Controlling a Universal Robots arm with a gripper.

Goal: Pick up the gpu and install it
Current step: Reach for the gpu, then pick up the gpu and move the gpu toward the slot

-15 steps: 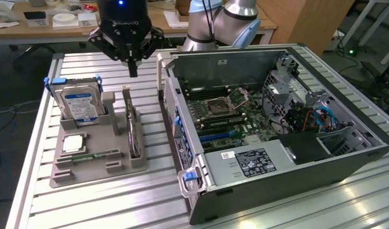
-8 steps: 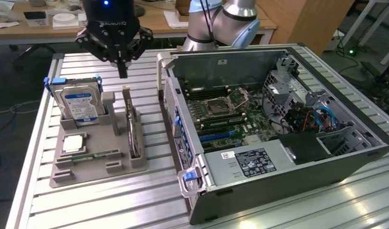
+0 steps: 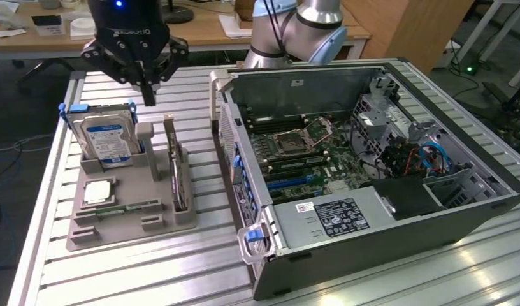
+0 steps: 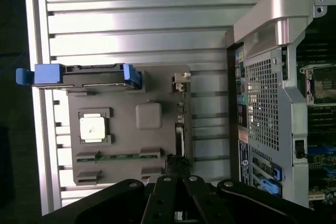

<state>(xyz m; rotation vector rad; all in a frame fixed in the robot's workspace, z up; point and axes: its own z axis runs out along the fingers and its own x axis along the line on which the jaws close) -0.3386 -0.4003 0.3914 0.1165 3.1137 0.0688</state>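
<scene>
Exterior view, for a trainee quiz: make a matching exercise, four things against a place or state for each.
1 hard drive
2 gpu
3 gripper
4 computer case

a open, motherboard showing
b shut, above the grey holder
c upright, blue-white label showing
d on edge in the holder's slot

Pairs: 1-c, 2-d, 3-b, 4-a
</scene>
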